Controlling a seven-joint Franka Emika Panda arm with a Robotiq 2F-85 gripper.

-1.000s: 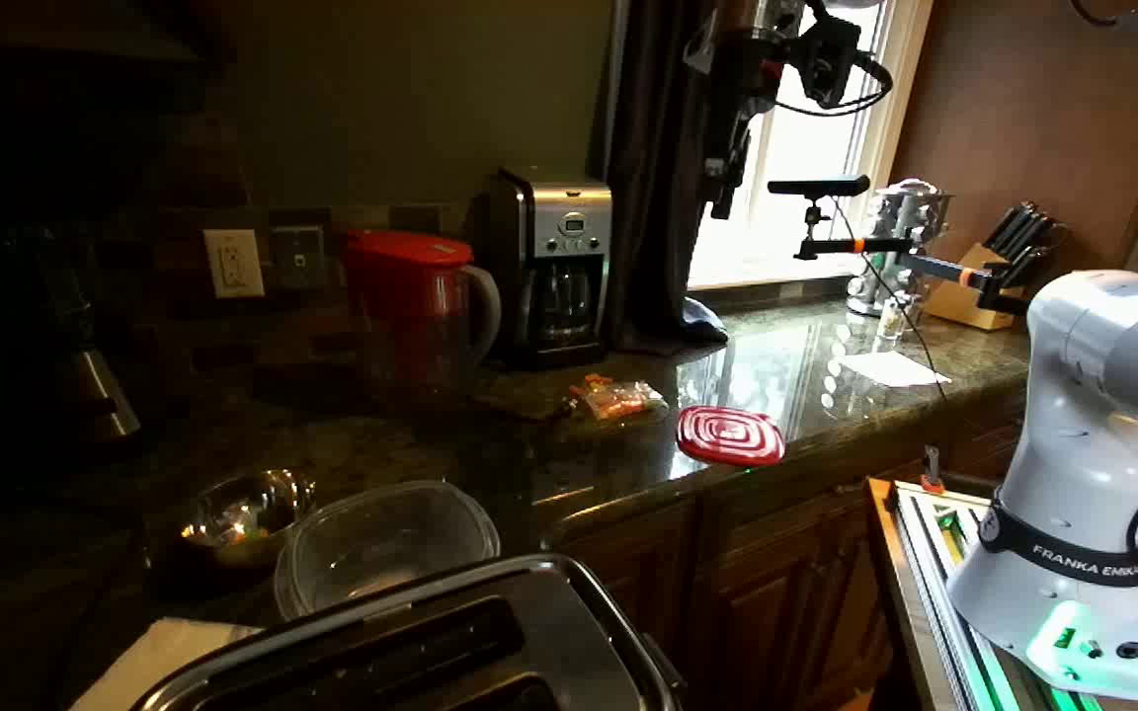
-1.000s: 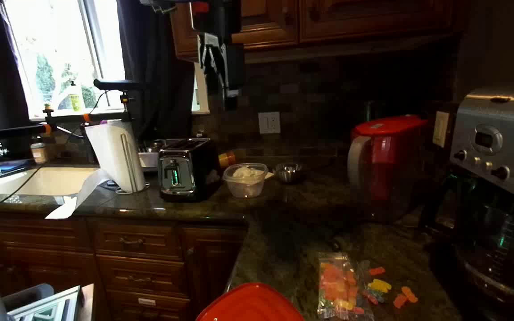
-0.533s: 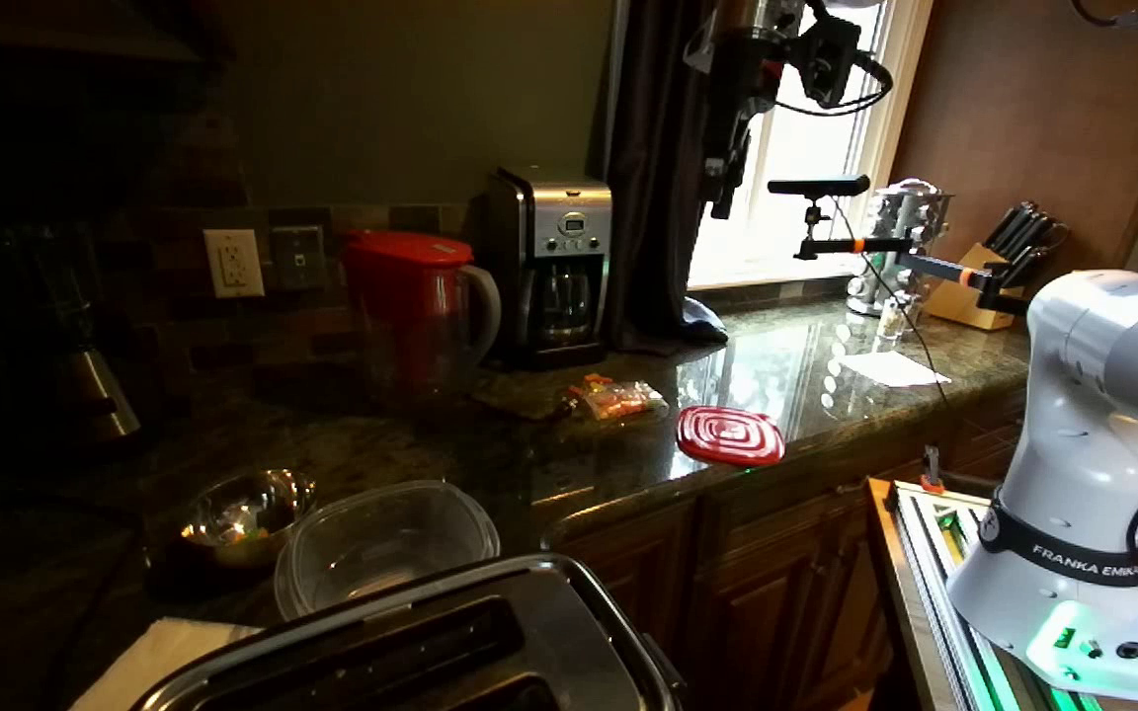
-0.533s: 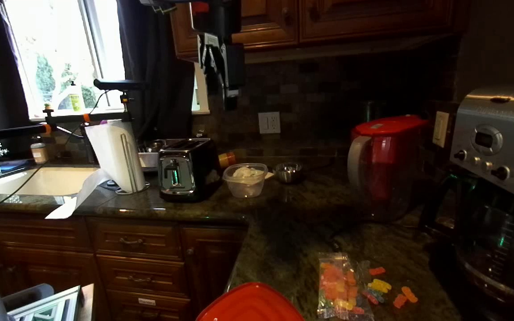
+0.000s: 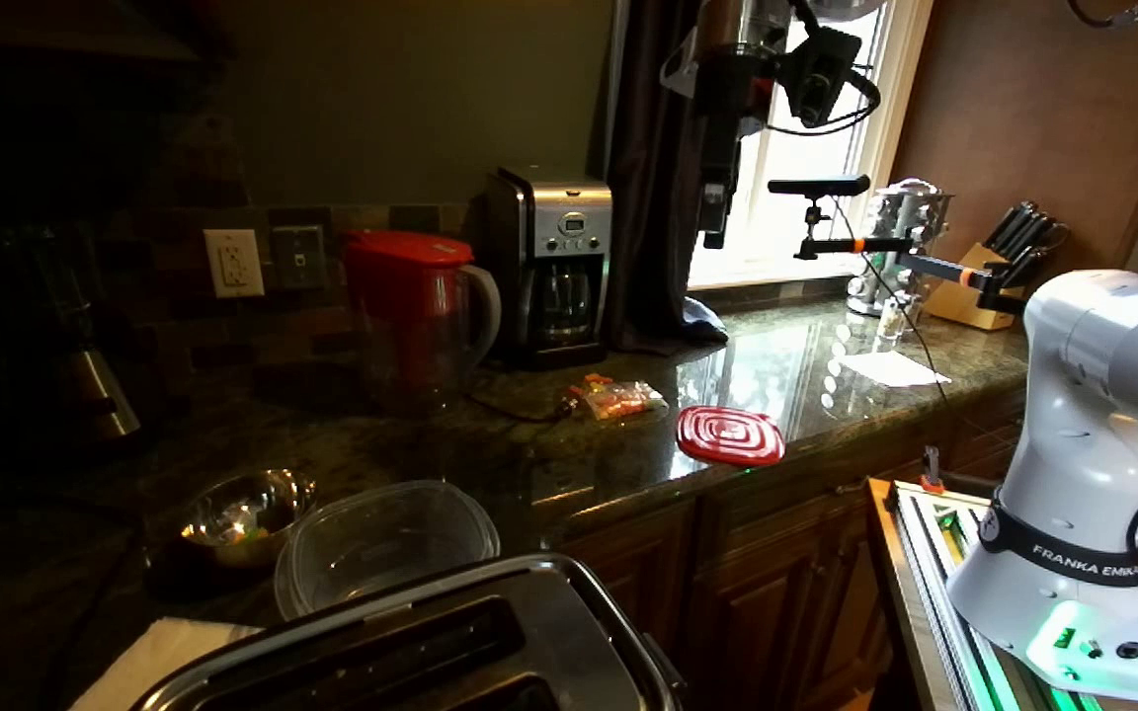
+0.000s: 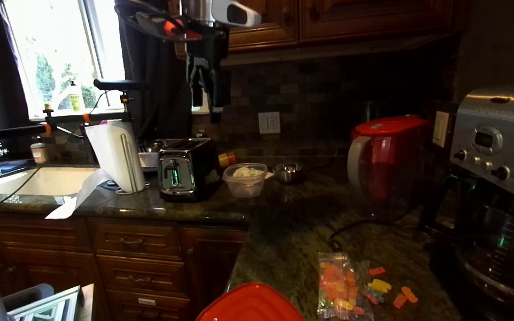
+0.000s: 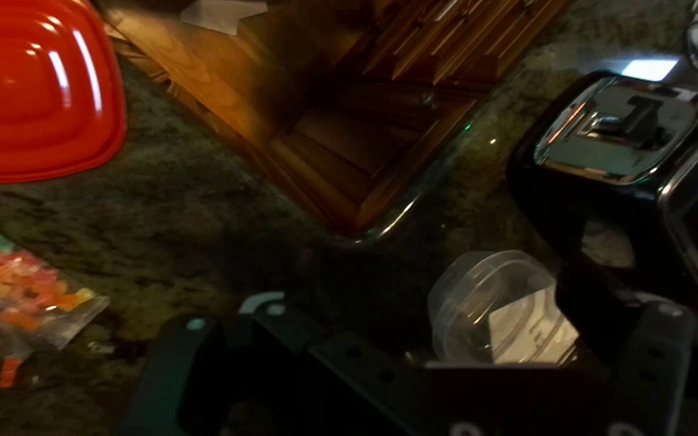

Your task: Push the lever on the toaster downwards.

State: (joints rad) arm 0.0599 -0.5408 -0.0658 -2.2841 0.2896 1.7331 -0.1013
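The toaster (image 6: 183, 171) stands on the counter with a shiny chrome front, dark sides and slots on top. In an exterior view its slotted metal top (image 5: 569, 632) fills the bottom edge. In the wrist view the toaster (image 7: 615, 200) is at the right, and a dark lever shape (image 7: 643, 118) shows on its chrome front. My gripper (image 6: 206, 109) points down in the air, apart from the toaster and higher than it. It appears open, with a gap between the fingers and nothing between them. In the wrist view the dark fingers show along the bottom edge.
A clear plastic container (image 6: 244, 187) and a metal bowl (image 6: 288, 174) stand beside the toaster. A paper towel roll (image 6: 116, 156) is on its other side. A red pitcher (image 6: 386, 147), coffee maker (image 6: 498, 138), red lid (image 6: 252, 307) and candy bag (image 6: 339, 285) are on the counter.
My gripper has moved down in both exterior views, with the wrist turned somewhat. The toaster and other objects have not moved.
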